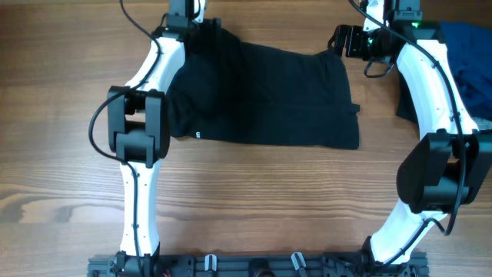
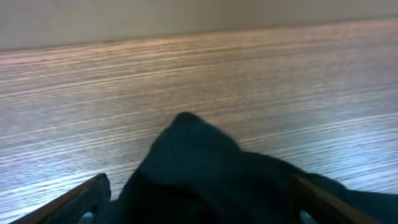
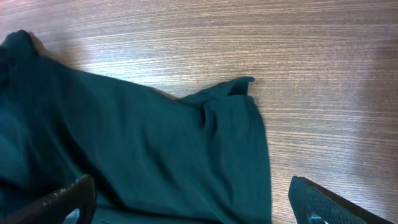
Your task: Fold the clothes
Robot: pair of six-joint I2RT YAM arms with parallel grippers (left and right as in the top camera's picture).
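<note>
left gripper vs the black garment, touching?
Touching. Left wrist view: the black garment is bunched between the fingers of the left gripper, and the fabric meets both of them with no gap showing.

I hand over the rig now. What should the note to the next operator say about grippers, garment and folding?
Left gripper: open, with bunched fabric between its fingers, at the far left corner of the black garment.
Right gripper: open, over the far right corner, holding nothing.
Garment: spread mostly flat on the table.
Done: no clear fold visible.
Left: all the folding.
</note>
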